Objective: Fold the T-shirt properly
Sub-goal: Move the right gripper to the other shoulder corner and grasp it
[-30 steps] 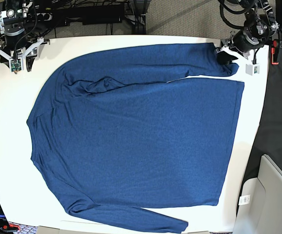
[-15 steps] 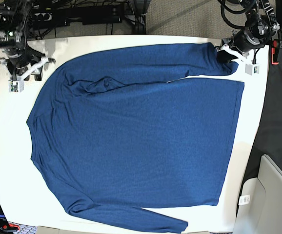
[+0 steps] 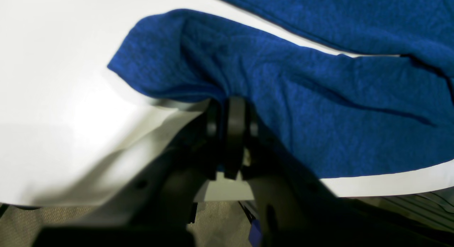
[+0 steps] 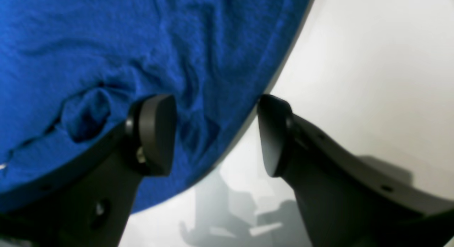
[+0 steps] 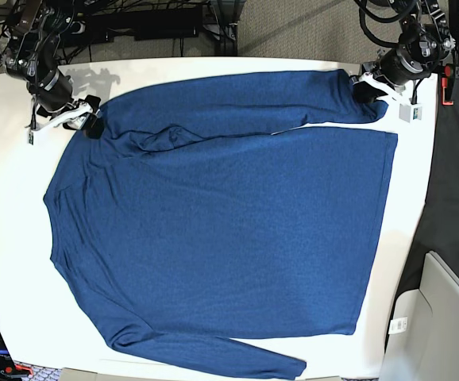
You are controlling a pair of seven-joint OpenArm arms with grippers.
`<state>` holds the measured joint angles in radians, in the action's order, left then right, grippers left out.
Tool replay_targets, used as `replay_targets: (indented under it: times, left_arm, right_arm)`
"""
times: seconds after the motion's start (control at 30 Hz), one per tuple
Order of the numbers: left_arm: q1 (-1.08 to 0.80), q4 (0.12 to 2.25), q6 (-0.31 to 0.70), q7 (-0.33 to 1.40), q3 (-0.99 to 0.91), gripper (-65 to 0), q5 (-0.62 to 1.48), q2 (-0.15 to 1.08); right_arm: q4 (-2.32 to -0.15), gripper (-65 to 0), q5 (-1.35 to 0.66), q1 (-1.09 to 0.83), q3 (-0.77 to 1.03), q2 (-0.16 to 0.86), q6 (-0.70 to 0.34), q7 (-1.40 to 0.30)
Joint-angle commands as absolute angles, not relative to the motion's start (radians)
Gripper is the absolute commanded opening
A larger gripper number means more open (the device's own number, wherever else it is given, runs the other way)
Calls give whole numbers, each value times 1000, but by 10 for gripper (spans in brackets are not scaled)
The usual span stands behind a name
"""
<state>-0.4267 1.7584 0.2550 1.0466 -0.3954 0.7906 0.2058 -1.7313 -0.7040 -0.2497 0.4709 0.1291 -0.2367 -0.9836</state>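
The dark blue T-shirt (image 5: 229, 230) lies spread flat on the white table (image 5: 11, 238), its upper long sleeve stretched along the far edge. My left gripper (image 5: 363, 89) sits at that sleeve's cuff, at the far right. In the left wrist view its fingers (image 3: 236, 112) are pressed together on a pinch of the cuff fabric (image 3: 301, 98). My right gripper (image 5: 86, 125) is at the shirt's far-left shoulder. Its pads (image 4: 156, 133) stand wide apart, open, straddling the shirt's edge (image 4: 106, 44), one over fabric and one over bare table.
Cables and black equipment (image 5: 158, 20) crowd the area behind the table. A black drop (image 5: 452, 198) runs along the table's right side, with a grey bin (image 5: 444, 317) at lower right. The left gripper hangs right at the table's edge, carpet (image 3: 220, 218) below it.
My right arm has swung from the table's far-left corner in to the shirt's shoulder, and its jaws have spread wider. The left gripper has stayed at the cuff.
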Motion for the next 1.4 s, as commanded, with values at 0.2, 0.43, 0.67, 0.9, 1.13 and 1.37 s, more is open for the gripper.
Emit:
replay_targets:
  times: [0.2, 0.43, 0.67, 0.9, 1.13, 1.37]
  left_arm:
    - [-437, 1762, 243, 1076, -400, -650, 763, 214]
    - [-440, 1762, 243, 1076, -400, -650, 765, 216]
    - [-475, 1785, 245, 1076, -398, -650, 766, 236]
    - [-576, 1874, 245, 1075, -398, -650, 763, 237]
    - [-598, 1937, 245, 1032, -401, -650, 763, 237]
    - [-473, 1945, 245, 1017, -401, -650, 766, 252]
  right_arm:
    - [-1687, -525, -671, -225, 473, 96, -219, -1018]
    - [-1678, -635, -677, -216, 572, 102, -255, -1024]
    - [-1682, -645, -679, -305, 627, 139, -513, -1030]
    - [-1755, -645, -733, -384, 704, 137, -585, -1122]
    - [-1821, -645, -766, -395, 711, 137, -598, -1115]
    - [-1821, -645, -757, -288, 714, 136, -596, -1118]
